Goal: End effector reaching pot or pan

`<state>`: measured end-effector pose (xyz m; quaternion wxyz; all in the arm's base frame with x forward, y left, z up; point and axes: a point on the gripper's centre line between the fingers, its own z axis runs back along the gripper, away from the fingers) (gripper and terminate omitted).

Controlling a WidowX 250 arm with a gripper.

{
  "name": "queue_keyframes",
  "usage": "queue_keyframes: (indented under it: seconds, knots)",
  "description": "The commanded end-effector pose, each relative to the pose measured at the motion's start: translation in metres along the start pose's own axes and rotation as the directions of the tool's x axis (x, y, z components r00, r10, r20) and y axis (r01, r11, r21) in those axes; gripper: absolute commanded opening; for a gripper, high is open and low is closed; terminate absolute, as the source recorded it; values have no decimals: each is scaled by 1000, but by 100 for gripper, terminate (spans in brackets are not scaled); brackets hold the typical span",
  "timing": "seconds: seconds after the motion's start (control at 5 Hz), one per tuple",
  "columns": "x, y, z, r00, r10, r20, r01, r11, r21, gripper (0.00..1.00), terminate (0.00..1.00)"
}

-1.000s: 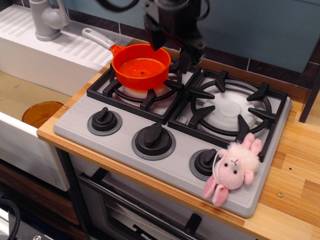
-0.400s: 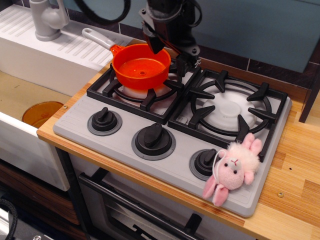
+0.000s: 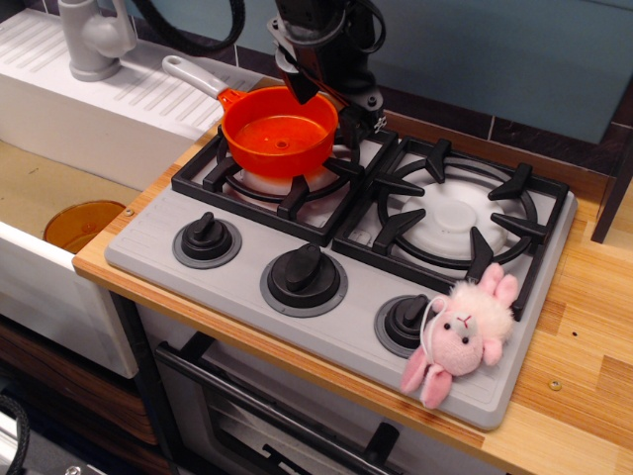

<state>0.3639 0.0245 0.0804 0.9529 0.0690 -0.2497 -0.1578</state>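
Note:
The bright orange saucepan (image 3: 278, 132) sits on the back left burner of the toy stove, its light grey handle (image 3: 190, 77) pointing back left over the sink edge. My black gripper (image 3: 326, 104) hangs just behind the pan's far right rim. One dark finger (image 3: 301, 87) reaches down over the rim, the other (image 3: 354, 117) is outside the pan to its right. The fingers stand apart and hold nothing.
The grey stove (image 3: 326, 297) has black grates and three knobs along the front. A pink plush bunny (image 3: 463, 332) lies at its front right corner. An amber bowl (image 3: 81, 224) sits in the sink at left, a grey tap (image 3: 94, 38) at the back left.
The gripper has moved left and a little back, closing in on the pan's far rim. The pan and the rest have not moved.

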Motion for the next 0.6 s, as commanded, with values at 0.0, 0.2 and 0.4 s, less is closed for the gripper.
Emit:
queue_keyframes:
  seconds: [0.0,0.2,0.4]
  knots:
    - [1,2,-10,999,5,43,-5,1000,6,100,0]
    - [-6,0,-17,999,15,45,-15,1000,-4,100,0]
    - [-11,-9,-21,999,20,27,-21,1000,4,100,100]
